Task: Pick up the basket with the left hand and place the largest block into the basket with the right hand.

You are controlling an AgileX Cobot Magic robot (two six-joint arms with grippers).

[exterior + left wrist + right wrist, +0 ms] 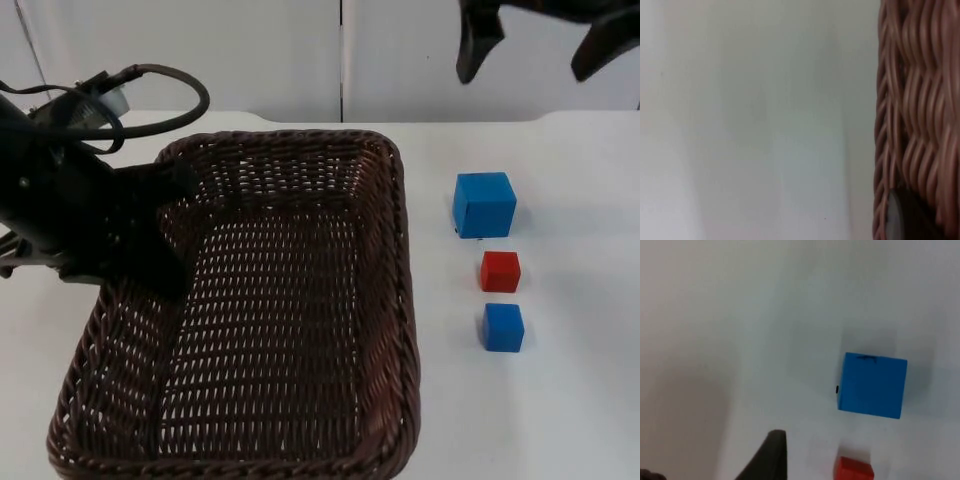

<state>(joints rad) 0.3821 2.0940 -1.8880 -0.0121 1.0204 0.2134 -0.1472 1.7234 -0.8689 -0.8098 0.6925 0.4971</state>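
Observation:
A dark brown wicker basket (402, 260) stands on the table's left half. My left gripper (168, 192) is shut on its left rim, and the woven wall (920, 100) runs close beside a fingertip (897, 220) in the left wrist view. Right of the basket, the largest block, a blue cube (485, 204) (872, 385), rests on the table. My right gripper (524, 70) hangs open high above and behind that cube, holding nothing. One of its fingertips (771, 455) shows well apart from the cube.
A small red block (500, 271) (855, 471) lies just in front of the big cube, with a small blue block (503, 327) in front of that. White table stretches to the right of the blocks. The grey partition wall (300, 50) closes the back.

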